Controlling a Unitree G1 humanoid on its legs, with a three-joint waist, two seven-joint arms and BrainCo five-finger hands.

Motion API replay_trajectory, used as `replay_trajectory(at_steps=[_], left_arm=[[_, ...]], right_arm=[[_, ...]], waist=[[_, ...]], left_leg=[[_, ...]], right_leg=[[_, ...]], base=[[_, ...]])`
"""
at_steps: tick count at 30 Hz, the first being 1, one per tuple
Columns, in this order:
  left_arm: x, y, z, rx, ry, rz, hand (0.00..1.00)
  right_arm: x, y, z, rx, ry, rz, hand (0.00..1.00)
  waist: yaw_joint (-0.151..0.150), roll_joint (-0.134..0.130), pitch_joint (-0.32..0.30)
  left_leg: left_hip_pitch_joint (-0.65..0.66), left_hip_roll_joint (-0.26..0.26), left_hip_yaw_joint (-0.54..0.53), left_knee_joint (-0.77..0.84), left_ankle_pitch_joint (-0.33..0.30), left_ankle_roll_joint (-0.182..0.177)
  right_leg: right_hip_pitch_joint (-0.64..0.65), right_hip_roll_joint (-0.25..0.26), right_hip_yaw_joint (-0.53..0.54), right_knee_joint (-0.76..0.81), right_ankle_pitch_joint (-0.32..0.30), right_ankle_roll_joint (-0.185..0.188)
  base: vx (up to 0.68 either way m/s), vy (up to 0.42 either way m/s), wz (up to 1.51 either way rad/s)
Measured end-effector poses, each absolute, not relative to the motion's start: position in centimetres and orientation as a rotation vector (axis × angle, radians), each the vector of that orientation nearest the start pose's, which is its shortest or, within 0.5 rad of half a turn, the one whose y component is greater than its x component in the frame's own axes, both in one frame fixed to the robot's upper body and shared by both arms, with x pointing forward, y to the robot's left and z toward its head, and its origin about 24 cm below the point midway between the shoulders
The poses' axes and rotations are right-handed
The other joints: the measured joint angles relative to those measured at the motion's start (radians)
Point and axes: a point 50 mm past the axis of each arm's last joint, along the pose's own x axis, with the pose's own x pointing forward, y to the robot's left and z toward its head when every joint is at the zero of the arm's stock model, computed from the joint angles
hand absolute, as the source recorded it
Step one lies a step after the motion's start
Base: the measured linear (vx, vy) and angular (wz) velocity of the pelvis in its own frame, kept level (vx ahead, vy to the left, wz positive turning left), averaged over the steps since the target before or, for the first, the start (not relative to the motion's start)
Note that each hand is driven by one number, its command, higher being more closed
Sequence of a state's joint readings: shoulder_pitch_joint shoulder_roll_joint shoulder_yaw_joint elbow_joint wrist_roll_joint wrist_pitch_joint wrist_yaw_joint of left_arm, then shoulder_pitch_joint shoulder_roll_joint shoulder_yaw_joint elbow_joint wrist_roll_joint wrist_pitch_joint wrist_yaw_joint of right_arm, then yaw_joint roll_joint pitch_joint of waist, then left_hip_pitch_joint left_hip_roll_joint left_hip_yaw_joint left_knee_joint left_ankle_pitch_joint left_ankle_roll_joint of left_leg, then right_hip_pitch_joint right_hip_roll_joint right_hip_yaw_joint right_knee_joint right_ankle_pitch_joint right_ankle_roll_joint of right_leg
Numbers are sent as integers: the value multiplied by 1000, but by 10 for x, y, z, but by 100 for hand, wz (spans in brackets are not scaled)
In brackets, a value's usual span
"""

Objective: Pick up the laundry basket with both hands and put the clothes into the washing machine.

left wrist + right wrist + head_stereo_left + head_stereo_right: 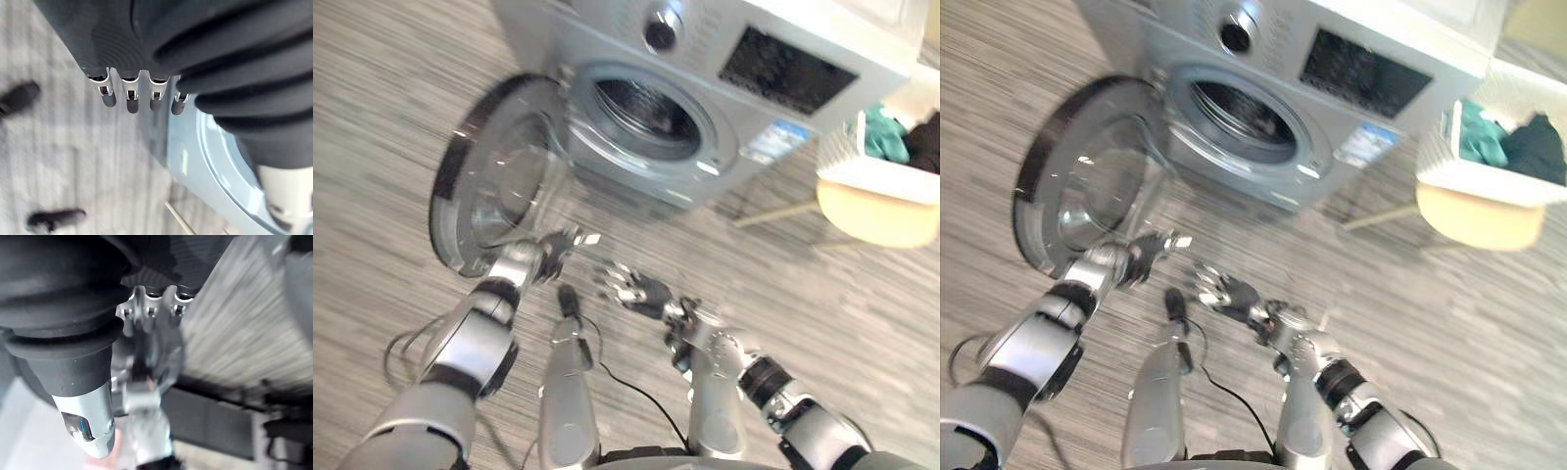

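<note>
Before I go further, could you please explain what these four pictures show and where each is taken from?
It is a humanoid robot with two arms. The two wide pictures come from cameras on its head, looking down; the two close ones from its wrists. The washing machine stands on the floor with its door swung open. The laundry basket, with teal and dark clothes, rests on a stool to the right. The left hand and right hand are open and hold nothing.

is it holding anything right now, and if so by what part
Nothing is held. The left hand and right hand are both open and empty before the washing machine; the laundry basket sits apart, off to the right.
</note>
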State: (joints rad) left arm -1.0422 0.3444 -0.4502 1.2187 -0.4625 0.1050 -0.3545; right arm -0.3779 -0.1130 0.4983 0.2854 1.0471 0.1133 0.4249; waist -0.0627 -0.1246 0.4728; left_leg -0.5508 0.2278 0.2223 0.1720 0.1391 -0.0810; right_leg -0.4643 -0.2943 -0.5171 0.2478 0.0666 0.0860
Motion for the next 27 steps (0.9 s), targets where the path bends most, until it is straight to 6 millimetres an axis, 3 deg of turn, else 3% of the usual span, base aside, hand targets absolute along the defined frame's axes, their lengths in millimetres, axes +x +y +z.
replay_trajectory(at_steps=[1, 3, 6, 8, 9, 11, 13, 17, 21, 24, 27], left_arm=[[406, 148, 111, 151, 316, -411, 0], [419, 112, 161, 22, 123, -442, 0], [425, 89, 210, -85, -44, -358, 0], [425, 85, 224, -131, -91, -241, 0], [425, 84, 224, -148, -94, -214, 0], [426, 100, 221, -191, -85, -95, 0], [426, 125, 219, -244, -102, 26, 0], [423, 147, 210, -240, -109, 143, 0], [420, 172, 211, -251, -130, 248, 0], [414, 206, 213, -263, -160, 331, 0], [410, 219, 200, -275, -134, 372, 0]], right_arm=[[275, -28, 72, 837, 120, 929, 0], [259, -46, 104, 951, -79, 910, 0], [235, -51, 149, 1069, -309, 958, 0], [225, -53, 168, 1148, -399, 958, 0], [224, -55, 171, 1169, -418, 942, 0], [225, -63, 171, 1213, -442, 879, 0], [225, -71, 164, 1248, -444, 812, 0], [222, -71, 154, 1245, -398, 788, 0], [223, -67, 134, 1249, -297, 766, 0], [222, -66, 127, 1241, -262, 785, 0], [225, -65, 115, 1235, -209, 761, 0]], waist=[[-5, -6, 3], [-33, -10, 14], [-54, -17, 54], [-70, -21, 62], [-74, -21, 62], [-89, -20, 62], [-85, -20, 62], [-84, -20, 63], [-60, -20, 63], [-59, -20, 63], [-53, -20, 63]], left_leg=[[-27, 3, 3, 3, 1, 1], [-150, 20, 1, 34, 11, 11], [-264, 45, 17, 36, 28, 9], [-322, 56, 31, 38, 37, 8], [-333, 60, 37, 39, 37, 7], [-348, 84, 54, 44, 37, 7], [-340, 106, 79, 45, 36, 6], [-326, 107, 91, 45, 35, 5], [-315, 106, 98, 43, 35, 5], [-298, 110, 120, 37, 37, 0], [-264, 111, 136, 40, 38, 2]], right_leg=[[-23, 3, 0, -8, 8, -2], [-133, 15, -1, -2, 22, -11], [-265, 21, 6, 22, 22, -11], [-342, 23, 23, 45, 22, -12], [-360, 23, 26, 53, 22, -12], [-385, 35, 26, 65, 23, -13], [-385, 52, 26, 67, 22, -13], [-385, 47, 27, 82, 5, -39], [-379, 43, 27, 92, -6, -54], [-365, 35, 22, 99, -9, -58], [-327, 30, 21, 97, -9, -58]], base=[[-61, -37, -32], [-53, -30, -21], [-32, -28, -26], [8, -19, -27], [26, -24, -33], [37, -35, -29], [32, -34, -21], [8, -5, -1], [-15, 4, 4], [-31, 0, 11], [-24, -12, 9]])
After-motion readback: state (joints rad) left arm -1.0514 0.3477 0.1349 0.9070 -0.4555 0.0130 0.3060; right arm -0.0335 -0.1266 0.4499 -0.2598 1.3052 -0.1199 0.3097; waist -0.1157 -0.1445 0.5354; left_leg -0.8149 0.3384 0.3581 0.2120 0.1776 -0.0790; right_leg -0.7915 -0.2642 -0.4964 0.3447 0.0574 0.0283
